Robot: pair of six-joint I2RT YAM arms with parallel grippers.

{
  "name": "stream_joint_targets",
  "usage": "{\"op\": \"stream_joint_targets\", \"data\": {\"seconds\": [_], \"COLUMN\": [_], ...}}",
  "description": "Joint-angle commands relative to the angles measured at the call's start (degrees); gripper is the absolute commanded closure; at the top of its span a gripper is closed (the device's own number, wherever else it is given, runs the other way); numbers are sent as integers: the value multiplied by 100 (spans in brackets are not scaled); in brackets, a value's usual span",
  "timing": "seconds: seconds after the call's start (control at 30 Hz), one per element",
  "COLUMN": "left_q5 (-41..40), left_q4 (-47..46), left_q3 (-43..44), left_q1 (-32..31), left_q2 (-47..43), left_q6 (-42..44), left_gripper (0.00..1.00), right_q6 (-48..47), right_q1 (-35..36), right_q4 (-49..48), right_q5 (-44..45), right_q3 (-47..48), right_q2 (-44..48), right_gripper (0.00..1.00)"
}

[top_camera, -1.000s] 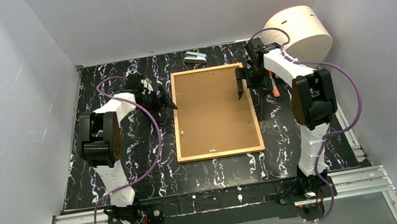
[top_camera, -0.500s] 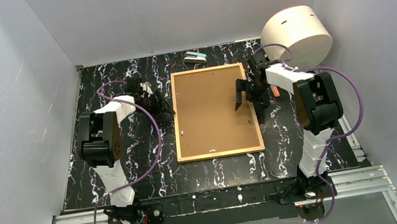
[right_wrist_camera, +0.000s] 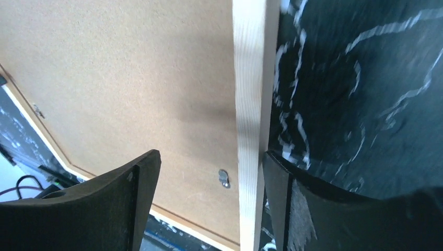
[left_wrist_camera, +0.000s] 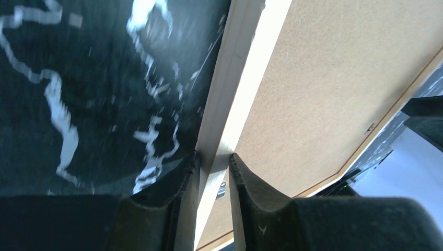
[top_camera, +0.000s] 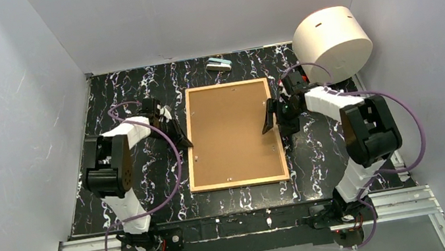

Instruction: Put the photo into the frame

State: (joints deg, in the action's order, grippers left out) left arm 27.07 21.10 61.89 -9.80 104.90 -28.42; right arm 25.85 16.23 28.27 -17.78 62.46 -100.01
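frame [left_wrist_camera: 230, 78] edge inside left end effector [left_wrist_camera: 213, 156]

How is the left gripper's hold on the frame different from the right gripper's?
The left gripper is closed on the frame's left wood rail; the right gripper is wide open. The left gripper's fingers press the rail from both sides; the right gripper only straddles the right rail, one finger out over the brown backing board. Both sit at a long side of the frame.
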Motion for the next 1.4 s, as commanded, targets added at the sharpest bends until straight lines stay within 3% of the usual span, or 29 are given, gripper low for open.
{"op": "stream_joint_targets", "data": {"seconds": [0.0, 0.13, 0.23, 0.37, 0.5, 0.63, 0.87, 1.37], "left_q5": [-523, -780, -1008, -987, -1010, -1236, -1420, -1511], "left_q4": [1259, 1601, 1732, 1624, 1524, 1377, 1051, 796], "left_q3": [-515, -729, -763, -560, -261, -173, -381, -593], "left_q1": [-39, -38, -31, -25, -30, -30, -30, -30], "left_q2": [-399, -780, -950, -1015, -958, -954, -967, -893], "left_q6": [450, 567, 632, 659, 593, 541, 662, 669], "left_gripper": [88, 85, 68, 39, 33, 33, 55, 73], "right_q6": [428, 579, 614, 485, 336, 274, 692, 983], "right_q1": [167, 255, 258, 259, 275, 341, 578, 973], "right_q4": [-94, 116, 261, 292, 98, -15, -283, 46], "right_q5": [-193, 131, 680, 1138, 1245, 1412, 1516, 3067], "right_q3": [-440, -703, -649, -174, 535, 1160, 1861, 2681], "right_q2": [675, 1095, 1270, 1013, 431, -174, -1110, -2032], "right_gripper": [24, 25, 24, 22, 22, 23, 31, 38]}}
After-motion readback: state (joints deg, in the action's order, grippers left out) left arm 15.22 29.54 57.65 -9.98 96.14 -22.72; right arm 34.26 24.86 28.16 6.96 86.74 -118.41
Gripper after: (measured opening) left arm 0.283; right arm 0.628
